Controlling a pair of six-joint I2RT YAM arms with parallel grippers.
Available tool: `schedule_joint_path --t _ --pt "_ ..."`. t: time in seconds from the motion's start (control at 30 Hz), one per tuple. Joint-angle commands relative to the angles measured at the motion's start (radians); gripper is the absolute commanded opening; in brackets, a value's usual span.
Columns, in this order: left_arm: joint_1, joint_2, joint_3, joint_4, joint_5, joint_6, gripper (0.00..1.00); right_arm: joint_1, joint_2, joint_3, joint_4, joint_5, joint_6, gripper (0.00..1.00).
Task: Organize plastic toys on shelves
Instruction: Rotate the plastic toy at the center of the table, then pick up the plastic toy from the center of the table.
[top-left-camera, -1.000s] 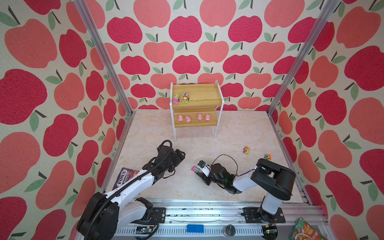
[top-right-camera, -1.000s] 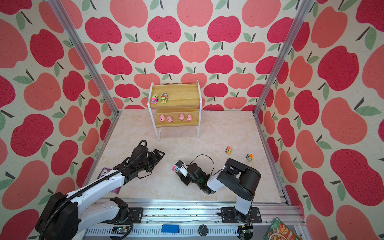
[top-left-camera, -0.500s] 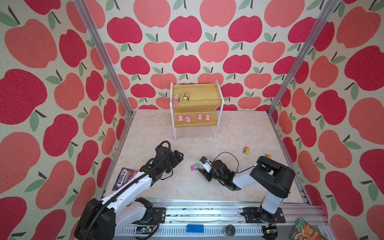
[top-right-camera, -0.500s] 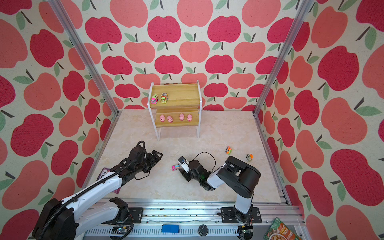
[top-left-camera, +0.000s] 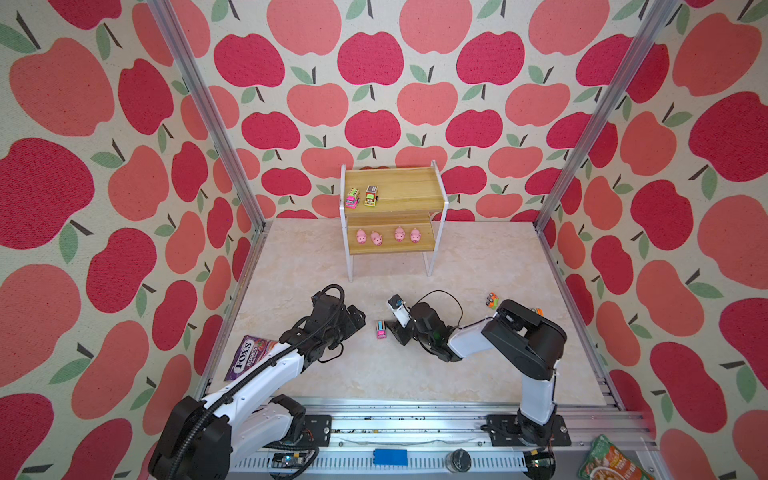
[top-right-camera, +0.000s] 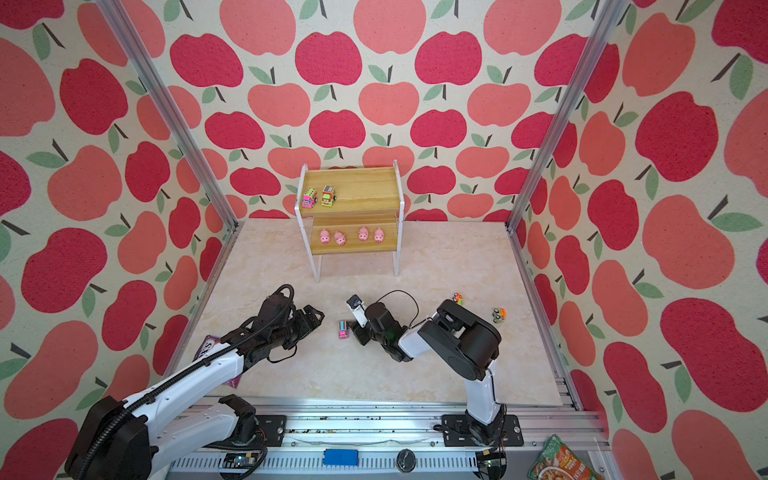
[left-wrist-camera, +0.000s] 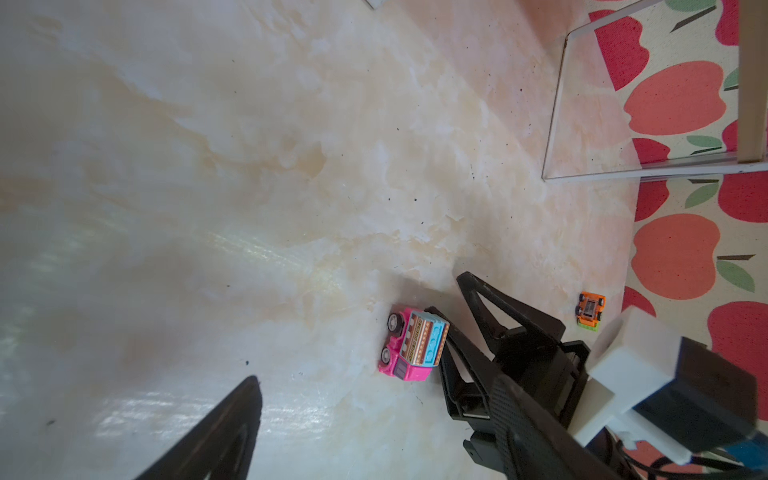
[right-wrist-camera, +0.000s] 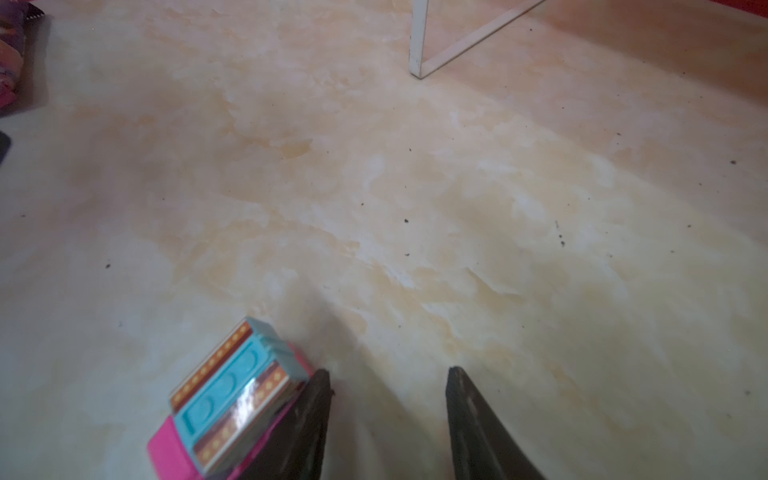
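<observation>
The blue-pink truck (top-left-camera: 380, 329) lies on the counter (top-left-camera: 478, 257) just beside the right arm's fingers (right-wrist-camera: 303, 419), which are spread and empty. The left arm's fingers (left-wrist-camera: 224, 428) gape wide nearby. The shelf (top-left-camera: 407, 189) carries four pigs (top-left-camera: 376, 238) and two trucks (top-left-camera: 371, 196).

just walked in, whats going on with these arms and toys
Two robot arms are sorting toys onto a small shelf. Four pigs sit on its lower board, two trucks on the top one. Both tools are open and empty: the right tool is low over the table with a blue and pink truck just outside one finger, and the left tool hovers on the truck's other side. Two more small orange toys lie on the table near the right arm.
</observation>
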Motion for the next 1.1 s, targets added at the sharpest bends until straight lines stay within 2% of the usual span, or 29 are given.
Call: schedule_joint_path --t 0.0,0.2,0.43,0.57,0.67,0.8,1.07 --pt "0.008 -0.006 0.045 -0.061 -0.035 0.055 0.90 -0.004 0.027 0.075 -0.044 -0.059 0.033 0.50" --pt "0.034 -0.004 0.172 -0.186 -0.039 0.172 0.98 -0.027 -0.046 0.112 -0.131 -0.031 0.001 0.56" --pt "0.090 0.068 0.513 -0.444 -0.066 0.472 0.99 -0.042 -0.225 0.033 -0.190 -0.003 0.019 0.67" --pt "0.119 0.100 0.658 -0.518 -0.070 0.636 0.99 -0.022 -0.309 -0.044 -0.185 0.016 0.073 0.72" --pt "0.128 0.096 0.669 -0.507 -0.043 0.738 0.99 0.018 -0.342 -0.087 -0.163 0.059 0.099 0.74" --pt "0.132 0.039 0.586 -0.433 0.096 0.859 0.99 0.072 -0.344 -0.114 -0.131 0.097 0.127 0.73" --pt "0.132 -0.103 0.419 -0.333 0.140 1.010 0.99 0.124 -0.243 -0.095 -0.086 0.116 0.175 0.71"
